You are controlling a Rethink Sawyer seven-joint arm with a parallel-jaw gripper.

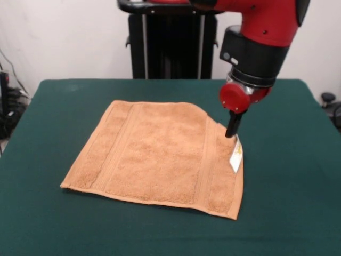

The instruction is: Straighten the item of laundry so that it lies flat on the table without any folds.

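Observation:
The item of laundry (160,152) is a tan-orange terry towel spread out near the middle of the dark green table (287,213). It has woven border bands near its left and right ends. My gripper (232,131) comes down at the towel's far right edge, its black fingers (233,124) pressed together above the cloth. That edge lies on the table below the fingertips. A small white tag (236,155) lies just below them. The far right corner looks cut off at a slant, tucked or pulled in. The other corners lie flat.
The robot's black pedestal (170,48) stands behind the table's far edge. Cables and dark gear (8,106) sit off the table at the left, and a dark object (329,101) at the right.

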